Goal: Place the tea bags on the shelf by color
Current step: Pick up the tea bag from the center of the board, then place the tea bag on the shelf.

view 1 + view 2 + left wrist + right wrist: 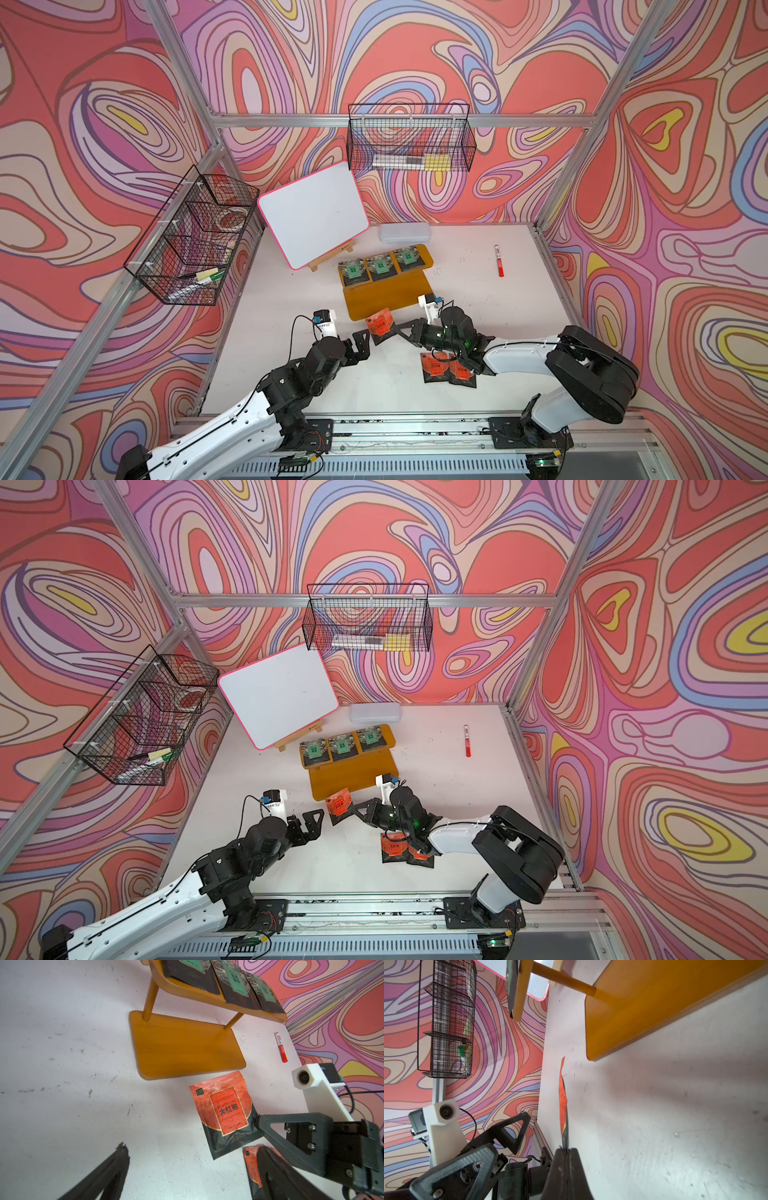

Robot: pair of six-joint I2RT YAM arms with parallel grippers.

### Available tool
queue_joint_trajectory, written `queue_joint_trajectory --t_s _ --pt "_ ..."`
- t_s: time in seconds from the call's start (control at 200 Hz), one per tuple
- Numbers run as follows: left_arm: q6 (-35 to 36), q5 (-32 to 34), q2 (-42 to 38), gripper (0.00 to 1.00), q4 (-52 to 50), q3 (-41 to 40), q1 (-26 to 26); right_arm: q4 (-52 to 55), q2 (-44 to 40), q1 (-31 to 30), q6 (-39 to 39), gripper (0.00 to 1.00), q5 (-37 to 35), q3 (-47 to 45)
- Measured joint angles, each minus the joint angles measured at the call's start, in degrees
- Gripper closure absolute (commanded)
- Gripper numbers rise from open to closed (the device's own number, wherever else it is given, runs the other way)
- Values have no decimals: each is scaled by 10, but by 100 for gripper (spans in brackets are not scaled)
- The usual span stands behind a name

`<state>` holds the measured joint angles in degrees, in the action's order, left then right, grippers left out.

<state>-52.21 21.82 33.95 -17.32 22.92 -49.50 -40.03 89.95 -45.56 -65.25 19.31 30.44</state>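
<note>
Legible: orange-red tea bag (223, 1114), just beside the lower board of the shelf (187, 1049). Its label reads "DA HONG PAO" over "大红袍"; the smaller print on it is too fine to read. Green tea bags (234, 978) on the shelf's upper board: Chinese characters, blurred. Red marker (281, 1047) near the shelf: label illegible.

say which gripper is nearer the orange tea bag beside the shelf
Right: the right gripper is shut on the orange tea bag; the open left gripper sits apart at its other side.
</note>
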Motion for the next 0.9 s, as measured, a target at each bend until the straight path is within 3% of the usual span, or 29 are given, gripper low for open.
queue_joint_trajectory --t_s 0.366,0.901 --pt "10 23 -43 1 -57 4 0 -76 146 0 -34 100 -8 65" --pt "10 26 -57 1 -74 4 0 -105 247 32 -75 100 20 139"
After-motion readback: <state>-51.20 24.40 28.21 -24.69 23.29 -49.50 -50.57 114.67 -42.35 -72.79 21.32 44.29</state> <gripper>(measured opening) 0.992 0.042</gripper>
